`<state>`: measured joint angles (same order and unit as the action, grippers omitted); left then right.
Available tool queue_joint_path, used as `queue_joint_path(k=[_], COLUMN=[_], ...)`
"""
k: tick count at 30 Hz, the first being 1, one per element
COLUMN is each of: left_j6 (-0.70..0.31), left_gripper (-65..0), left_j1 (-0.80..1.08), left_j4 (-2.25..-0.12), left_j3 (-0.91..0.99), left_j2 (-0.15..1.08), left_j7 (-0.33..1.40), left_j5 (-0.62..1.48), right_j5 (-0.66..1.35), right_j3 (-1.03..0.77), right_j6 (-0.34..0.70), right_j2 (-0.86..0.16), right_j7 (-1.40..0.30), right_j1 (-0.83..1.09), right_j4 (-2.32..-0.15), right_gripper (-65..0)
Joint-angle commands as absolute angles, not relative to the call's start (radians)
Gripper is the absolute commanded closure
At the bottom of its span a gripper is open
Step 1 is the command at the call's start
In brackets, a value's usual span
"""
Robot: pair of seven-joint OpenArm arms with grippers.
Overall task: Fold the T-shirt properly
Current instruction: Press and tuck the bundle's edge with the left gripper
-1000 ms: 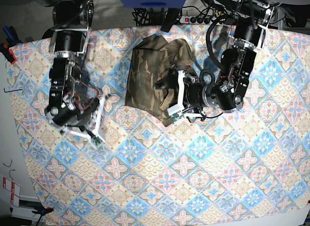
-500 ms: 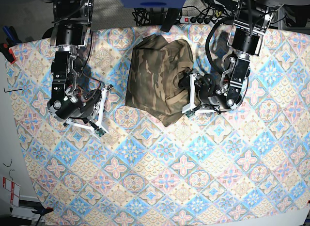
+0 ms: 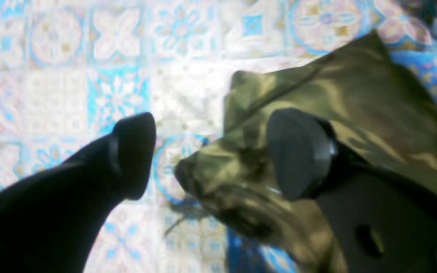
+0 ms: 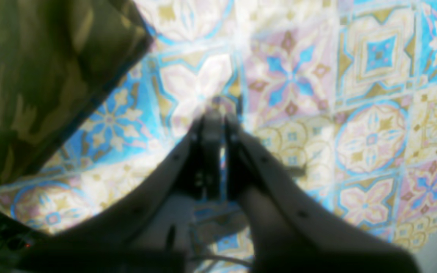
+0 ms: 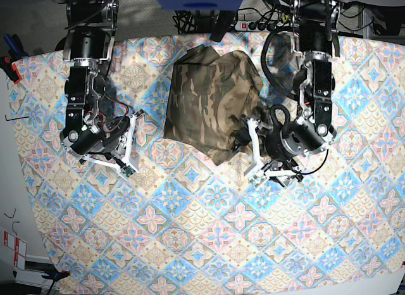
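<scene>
We are holding the left claw (image 5: 251, 149) released at the T-shirt's (image 5: 212, 102) five o'clock corner, the right claw (image 5: 130, 143) clenched empty at nine o'clock; next we should be pinching both layers squarely.

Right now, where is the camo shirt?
In the base view the T-shirt lies bunched on the tablecloth near the table's far edge, around the middle, between the two arms; the open left gripper is beside its near corner.

Base view overhead, far; both wrist views close, low, somewhat blurred; all share T-shirt (image 5: 212, 108) on tablecloth (image 5: 209, 244).
</scene>
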<state>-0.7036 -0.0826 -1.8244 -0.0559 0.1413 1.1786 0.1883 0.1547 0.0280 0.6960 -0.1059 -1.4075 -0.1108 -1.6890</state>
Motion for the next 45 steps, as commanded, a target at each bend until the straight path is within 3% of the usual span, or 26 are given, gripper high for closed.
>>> queue_joint_path(k=[1, 4, 12, 24, 29, 39, 45], left_j6=[-0.698, -0.698, -0.698, -0.698, -0.698, -0.698, -0.698], left_gripper=[-47.9, -47.9, -46.7, -15.3, 0.0, 0.0, 0.0], left_j1=[-0.097, -0.062, 0.156, 0.203, 0.191, 0.18, 0.124], left_j4=[-1.868, -1.91, -1.913, -1.87, -1.836, -1.817, -1.643], left_j3=[-0.062, -0.128, -0.145, -0.196, -0.199, -0.197, -0.199], left_j2=[0.147, 0.154, 0.225, 0.251, 0.245, 0.223, 0.188], left_j7=[1.207, 1.3, 1.294, 1.239, 1.282, 1.283, 1.208], left_j5=[0.189, 0.189, 0.166, 0.159, 0.024, -0.09, -0.088], right_j5=[0.159, 0.159, 0.159, 0.159, 0.159, 0.159, 0.159], right_j3=[0.024, 0.018, 0.018, 0.022, 0.019, 0.019, 0.019], right_j6=[0.698, 0.698, 0.698, 0.698, 0.698, 0.698, 0.698], right_j2=[-0.113, -0.122, -0.142, -0.14, -0.14, -0.14, -0.14], right_j7=[-1.396, -1.396, -1.396, -1.396, -1.396, -1.396, -1.396], right_j1=[-0.13, -0.13, -0.128, -0.122, -0.088, -0.088, -0.087], right_j4=[-1.707, -1.707, -1.707, -1.707, -1.707, -1.707, -1.707], right_gripper=[-1.9, -1.9, -1.9, -1.9, -1.9, -1.8, -1.8])
